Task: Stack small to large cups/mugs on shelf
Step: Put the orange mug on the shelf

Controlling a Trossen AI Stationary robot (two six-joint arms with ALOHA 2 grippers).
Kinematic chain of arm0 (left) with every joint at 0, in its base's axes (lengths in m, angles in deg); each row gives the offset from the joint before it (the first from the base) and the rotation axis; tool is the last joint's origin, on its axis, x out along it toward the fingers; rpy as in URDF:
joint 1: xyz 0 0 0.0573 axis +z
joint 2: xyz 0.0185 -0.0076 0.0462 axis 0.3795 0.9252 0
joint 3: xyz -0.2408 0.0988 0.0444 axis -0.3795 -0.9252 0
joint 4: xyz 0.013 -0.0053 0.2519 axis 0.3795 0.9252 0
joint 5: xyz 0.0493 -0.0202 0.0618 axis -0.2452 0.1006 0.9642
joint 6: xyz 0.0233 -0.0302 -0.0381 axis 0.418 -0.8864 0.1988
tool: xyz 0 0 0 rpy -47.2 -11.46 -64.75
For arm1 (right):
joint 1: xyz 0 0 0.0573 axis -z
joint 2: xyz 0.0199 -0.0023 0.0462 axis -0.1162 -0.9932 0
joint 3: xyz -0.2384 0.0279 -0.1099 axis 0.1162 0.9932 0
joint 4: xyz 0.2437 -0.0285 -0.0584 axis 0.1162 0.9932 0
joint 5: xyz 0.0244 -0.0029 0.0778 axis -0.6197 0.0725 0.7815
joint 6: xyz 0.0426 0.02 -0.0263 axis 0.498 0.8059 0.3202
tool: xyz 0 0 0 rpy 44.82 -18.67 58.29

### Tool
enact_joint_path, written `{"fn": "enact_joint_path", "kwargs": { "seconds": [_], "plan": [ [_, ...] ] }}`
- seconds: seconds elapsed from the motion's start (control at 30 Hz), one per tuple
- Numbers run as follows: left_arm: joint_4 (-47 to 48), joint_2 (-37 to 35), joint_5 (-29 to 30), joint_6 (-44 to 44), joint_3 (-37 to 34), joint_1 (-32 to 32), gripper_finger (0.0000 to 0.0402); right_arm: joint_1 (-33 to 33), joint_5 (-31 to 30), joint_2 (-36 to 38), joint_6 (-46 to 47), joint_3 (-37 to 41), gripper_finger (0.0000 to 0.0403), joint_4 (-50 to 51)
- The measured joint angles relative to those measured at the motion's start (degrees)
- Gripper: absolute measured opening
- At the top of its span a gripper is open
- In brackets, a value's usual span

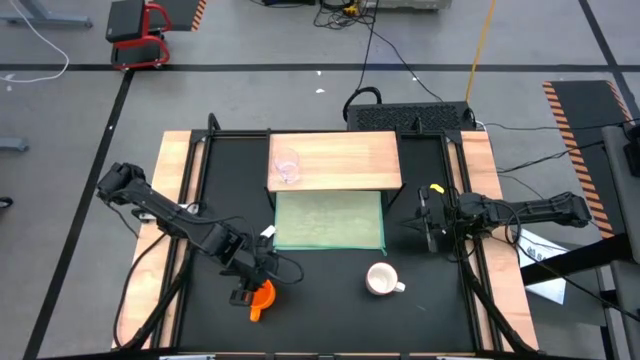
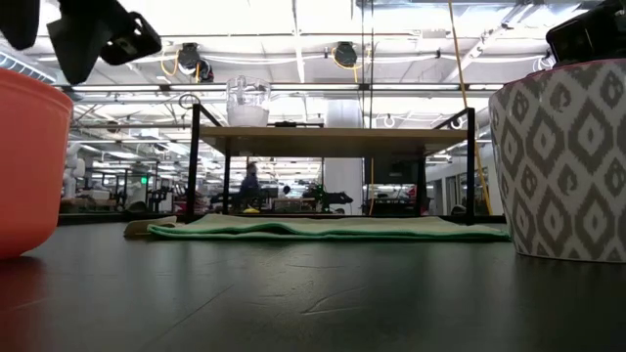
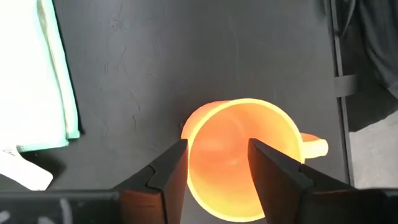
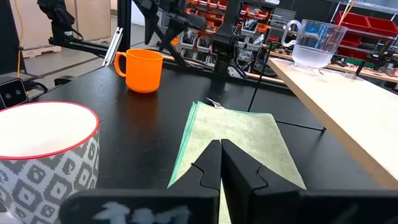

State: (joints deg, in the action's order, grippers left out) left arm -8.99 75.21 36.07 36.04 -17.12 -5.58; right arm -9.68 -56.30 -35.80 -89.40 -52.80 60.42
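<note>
The orange mug (image 1: 263,298) stands upright on the black table near its front left, handle toward the near edge; it also shows in the left wrist view (image 3: 239,162). My left gripper (image 3: 217,168) is open just above it, the fingers over its rim and mouth, apparently clear of it. The white mug (image 1: 381,280), patterned grey on the outside (image 2: 567,166), stands upright at the front right. The clear cup (image 1: 287,167) stands on the left part of the pale-wood shelf (image 1: 345,160). My right gripper (image 4: 221,158) is shut and empty, right of the green mat (image 1: 328,220).
The green mat lies on the table in front of and partly under the shelf, which stands on black legs (image 2: 193,166). Wooden side strips (image 1: 170,200) border the black table top. A white tag (image 3: 22,174) lies by the mat's near left corner.
</note>
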Motion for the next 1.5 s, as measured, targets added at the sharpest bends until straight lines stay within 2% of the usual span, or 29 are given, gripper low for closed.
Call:
{"fn": "enact_joint_path", "kwargs": {
  "seconds": [0.47, 1.27, 1.5],
  "plan": [
    [-2.28, 0.0, -0.08, -0.71, -4.35, 0.28, 0.017, 0.01, 0.0, 0.0, 0.02, -0.02, 0.0, 0.0],
    [-2.07, 0.0, -1.29, -0.44, -4.58, 0.28, 0.017, 0.0, 0.0, -0.02, 0.02, -0.02, 0.0, 0.0],
    [-2.17, 0.0, -0.8, -0.82, -7.79, 0.59, 0.017, 0.01, 0.0, -0.01, 0.04, 0.0, 0.0, 0.0]
  ]
}}
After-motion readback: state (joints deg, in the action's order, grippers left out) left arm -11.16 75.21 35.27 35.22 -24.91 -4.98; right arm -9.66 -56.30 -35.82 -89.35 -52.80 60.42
